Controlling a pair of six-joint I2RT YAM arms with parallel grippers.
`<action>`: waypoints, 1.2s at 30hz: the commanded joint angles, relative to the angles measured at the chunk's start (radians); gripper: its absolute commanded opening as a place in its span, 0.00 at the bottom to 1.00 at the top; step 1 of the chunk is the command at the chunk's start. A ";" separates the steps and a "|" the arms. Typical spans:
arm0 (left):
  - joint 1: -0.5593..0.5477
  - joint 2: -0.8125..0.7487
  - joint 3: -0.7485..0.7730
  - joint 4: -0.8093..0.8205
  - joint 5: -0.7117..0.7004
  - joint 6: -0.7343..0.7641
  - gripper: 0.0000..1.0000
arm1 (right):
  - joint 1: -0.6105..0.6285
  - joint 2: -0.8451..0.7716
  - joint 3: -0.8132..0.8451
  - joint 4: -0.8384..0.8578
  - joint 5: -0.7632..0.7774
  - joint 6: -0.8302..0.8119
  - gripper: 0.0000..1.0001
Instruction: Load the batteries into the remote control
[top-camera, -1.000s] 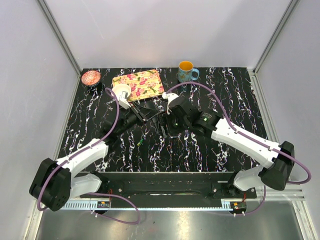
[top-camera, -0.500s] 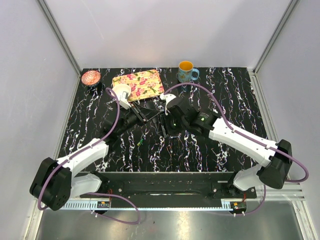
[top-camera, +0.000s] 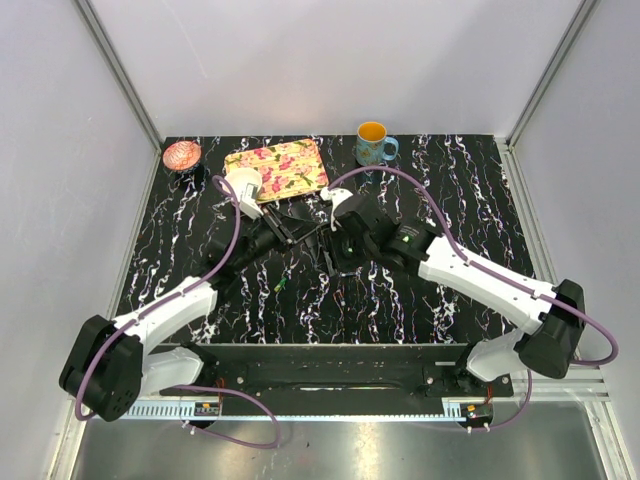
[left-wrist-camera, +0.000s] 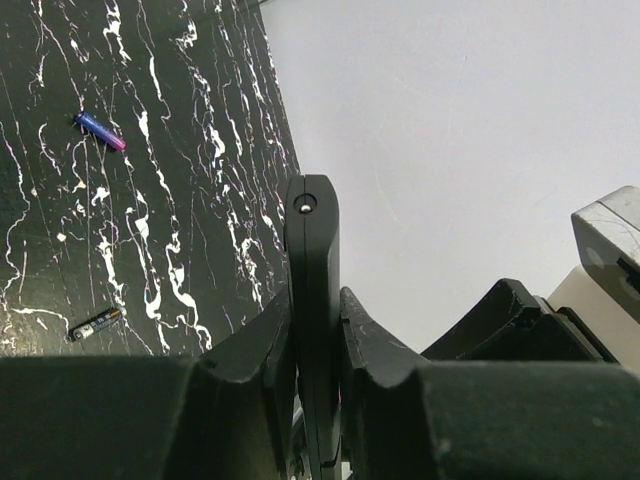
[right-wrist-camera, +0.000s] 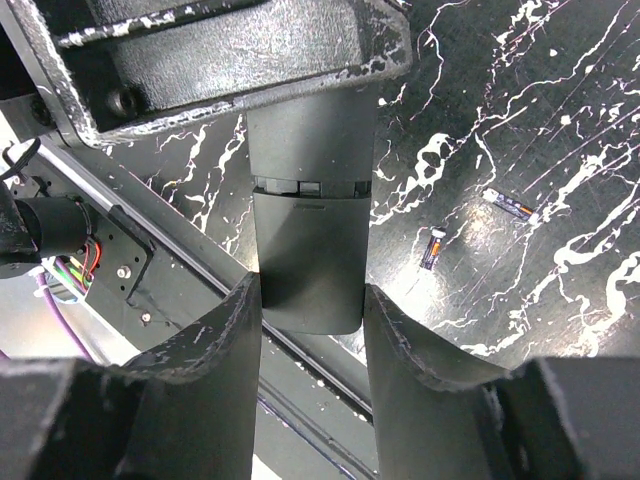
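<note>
left gripper (left-wrist-camera: 315, 310) clamped hard on the remote control (left-wrist-camera: 312, 240), pinching it across its broad faces; the remote sits mid-table between the two grippers, just near of the floral tray (top-camera: 277, 168). right gripper (right-wrist-camera: 312, 300) straddles the remote's free end, fingers (right-wrist-camera: 225, 340) close against both long edges; can't tell if they're actually pinching or just beside it. purple-blue battery (left-wrist-camera: 100, 131) lies loose on the table (top-camera: 450, 200); green-yellow battery (top-camera: 283, 284) lies loose near of the left gripper.
</note>
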 joint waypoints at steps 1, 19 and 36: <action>0.008 -0.022 0.058 -0.028 -0.053 0.099 0.00 | 0.007 -0.097 0.000 -0.026 0.017 0.005 0.21; 0.020 -0.146 0.006 -0.104 -0.039 0.192 0.00 | -0.201 -0.190 -0.210 -0.066 0.250 0.066 0.18; 0.070 -0.444 -0.290 0.011 0.093 0.058 0.00 | -0.634 0.334 -0.183 0.132 0.184 -0.023 0.00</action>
